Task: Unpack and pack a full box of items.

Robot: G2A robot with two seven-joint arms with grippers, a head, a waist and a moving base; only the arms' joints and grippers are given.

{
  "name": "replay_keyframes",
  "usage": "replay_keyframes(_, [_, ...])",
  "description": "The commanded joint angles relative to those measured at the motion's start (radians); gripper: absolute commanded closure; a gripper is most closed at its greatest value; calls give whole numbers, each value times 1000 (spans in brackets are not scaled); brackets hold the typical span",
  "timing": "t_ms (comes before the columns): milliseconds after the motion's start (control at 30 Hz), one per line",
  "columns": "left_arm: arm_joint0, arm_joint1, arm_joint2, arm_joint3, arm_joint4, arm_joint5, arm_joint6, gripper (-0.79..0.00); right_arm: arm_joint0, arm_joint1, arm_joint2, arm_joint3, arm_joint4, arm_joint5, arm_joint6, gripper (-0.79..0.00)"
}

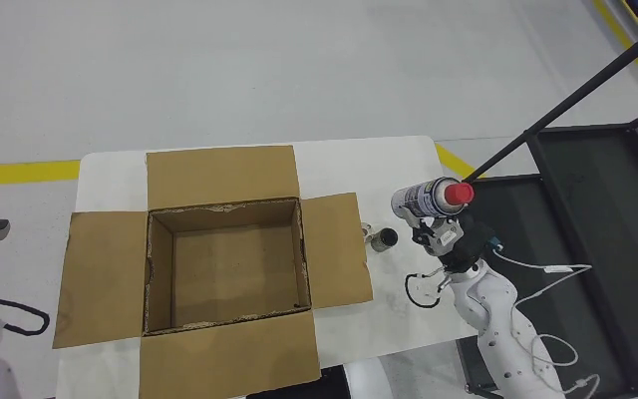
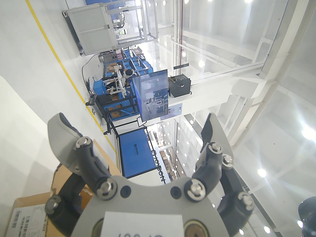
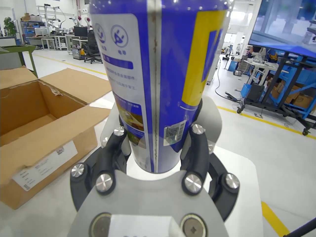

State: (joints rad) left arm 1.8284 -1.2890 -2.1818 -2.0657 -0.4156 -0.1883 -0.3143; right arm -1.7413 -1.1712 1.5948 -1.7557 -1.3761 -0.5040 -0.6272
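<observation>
A white counter (image 1: 399,160) carries a large cardboard box (image 1: 225,205), its four flaps spread flat and its bare cardboard floor showing. Near the counter's right edge, beyond the box's right flap, the robot's right gripper (image 3: 160,124) holds a blue-and-yellow spray can (image 1: 424,198) clear of the surface. The can is held roughly upright, tilted back, with its red cap (image 1: 459,193) at the top. The fingers (image 3: 209,122) are clamped on opposite sides of the can's lower body. A small dark-topped container (image 1: 384,237) stands on the counter just beside the right flap, between the box and the can.

The left gripper (image 2: 134,124) points up towards the ceiling off beyond the box's left flap, its fingers (image 2: 66,134) spread wide with nothing between them.

The can looks rigid and fairly light, but its smooth metal wall is likely slippery, and a round body can roll or twist in a two-sided grip. The safest hold is probably square across the straight body, as here. The cap may pop off, and the shoulder narrows, so neither makes a good grip. The small container probably calls for a pinch across its sides.
</observation>
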Motion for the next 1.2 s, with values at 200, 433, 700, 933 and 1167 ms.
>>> replay_keyframes(200, [0, 0, 0, 0, 0, 0, 0, -785, -29, 2, -44, -245, -26, -2, 219, 0])
replay_keyframes(433, [0, 0, 0, 0, 0, 0, 0, -785, 27, 1, -143, -350, -52, -34, 465, 0])
replay_keyframes(700, [0, 0, 0, 0, 0, 0, 0, -785, 86, -1, -267, -421, -100, -59, 664, 0])
replay_keyframes(933, [0, 0, 0, 0, 0, 0, 0, -785, 134, -7, -377, -467, -138, -37, 871, 0])
replay_keyframes(1167, [0, 0, 0, 0, 0, 0, 0, -785, 229, -25, -499, -463, -140, 38, 1063, 0])
